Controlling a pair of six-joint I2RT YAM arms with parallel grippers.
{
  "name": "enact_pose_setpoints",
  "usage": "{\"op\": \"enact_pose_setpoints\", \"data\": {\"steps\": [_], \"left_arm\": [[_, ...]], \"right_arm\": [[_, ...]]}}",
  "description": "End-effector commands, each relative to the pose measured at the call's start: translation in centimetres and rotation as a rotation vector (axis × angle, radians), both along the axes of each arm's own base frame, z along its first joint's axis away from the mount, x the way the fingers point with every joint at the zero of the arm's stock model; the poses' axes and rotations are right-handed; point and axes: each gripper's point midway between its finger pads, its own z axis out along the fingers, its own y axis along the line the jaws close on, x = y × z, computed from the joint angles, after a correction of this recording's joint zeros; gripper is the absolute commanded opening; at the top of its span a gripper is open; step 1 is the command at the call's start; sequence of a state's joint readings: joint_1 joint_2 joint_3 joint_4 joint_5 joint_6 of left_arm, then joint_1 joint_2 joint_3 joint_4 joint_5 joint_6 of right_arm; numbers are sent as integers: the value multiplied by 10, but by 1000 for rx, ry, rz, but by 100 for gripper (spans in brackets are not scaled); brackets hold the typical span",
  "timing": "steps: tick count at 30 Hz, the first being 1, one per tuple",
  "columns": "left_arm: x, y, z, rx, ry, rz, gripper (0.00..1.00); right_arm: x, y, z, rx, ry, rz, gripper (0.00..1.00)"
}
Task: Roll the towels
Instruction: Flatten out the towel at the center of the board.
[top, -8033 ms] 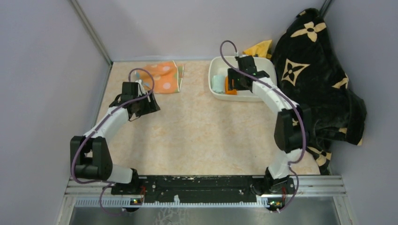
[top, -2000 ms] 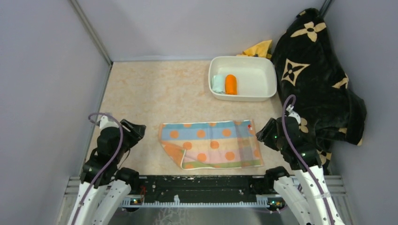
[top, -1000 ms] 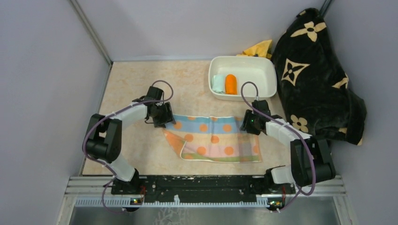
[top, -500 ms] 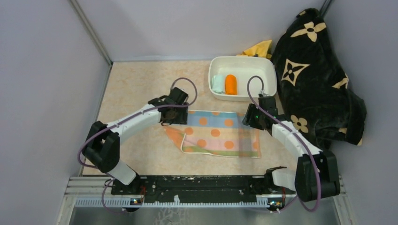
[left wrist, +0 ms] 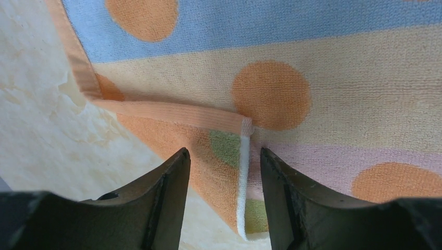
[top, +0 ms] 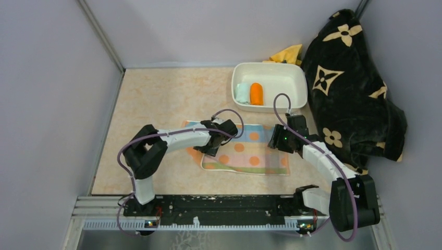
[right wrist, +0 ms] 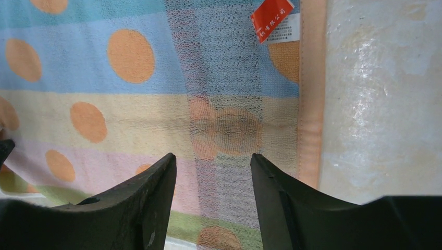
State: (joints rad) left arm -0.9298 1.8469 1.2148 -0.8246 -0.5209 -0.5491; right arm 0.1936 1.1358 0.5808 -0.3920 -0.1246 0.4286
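The striped towel (top: 245,151) has barely shifted on the counter (top: 156,99), its long axis running left to right. My left gripper (left wrist: 224,161) has slid inward, wide and empty, above the folded-over left corner. My right gripper (right wrist: 213,166) hovers wide over the tagged right end.

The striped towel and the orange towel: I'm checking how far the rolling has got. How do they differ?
The striped towel lies spread out, one corner folded over; the orange towel is a tight roll. The striped towel is on the table; the orange towel is in the white tub beside a mint roll. The striped towel has pastel bands with orange dots; the orange towel is plain. Neither is gripped.
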Motion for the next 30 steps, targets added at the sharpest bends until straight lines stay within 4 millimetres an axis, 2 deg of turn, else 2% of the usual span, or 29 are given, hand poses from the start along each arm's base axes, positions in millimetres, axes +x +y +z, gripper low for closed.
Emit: {"op": "enact_pose_setpoints", "data": {"steps": [1, 4, 11, 16, 20, 23, 25, 30], "left_arm": [[6, -2, 5, 63, -38, -12, 58], [0, 10, -2, 115, -33, 17, 55], [-20, 58, 13, 188, -103, 193, 49], [-55, 97, 21, 166, -106, 338, 47], [-94, 125, 19, 94, -67, 459, 47], [-107, 124, 21, -57, -58, 515, 47], [-102, 116, 30, -171, -77, 522, 48], [-48, 79, 72, -435, -155, 421, 50]], "right_arm": [[2, 6, 3, 14, -34, 32, 55], [0, 5, 0, 11, -29, 35, 55], [-9, -2, -17, -16, 22, 5, 55], [-13, -8, -27, -40, 65, -31, 55], [-10, -10, -23, -56, 55, -33, 55], [-6, -7, -15, -48, 34, -15, 55], [-2, -4, -6, -37, 14, -1, 55], [8, 5, 13, -11, -18, 17, 55]]}}
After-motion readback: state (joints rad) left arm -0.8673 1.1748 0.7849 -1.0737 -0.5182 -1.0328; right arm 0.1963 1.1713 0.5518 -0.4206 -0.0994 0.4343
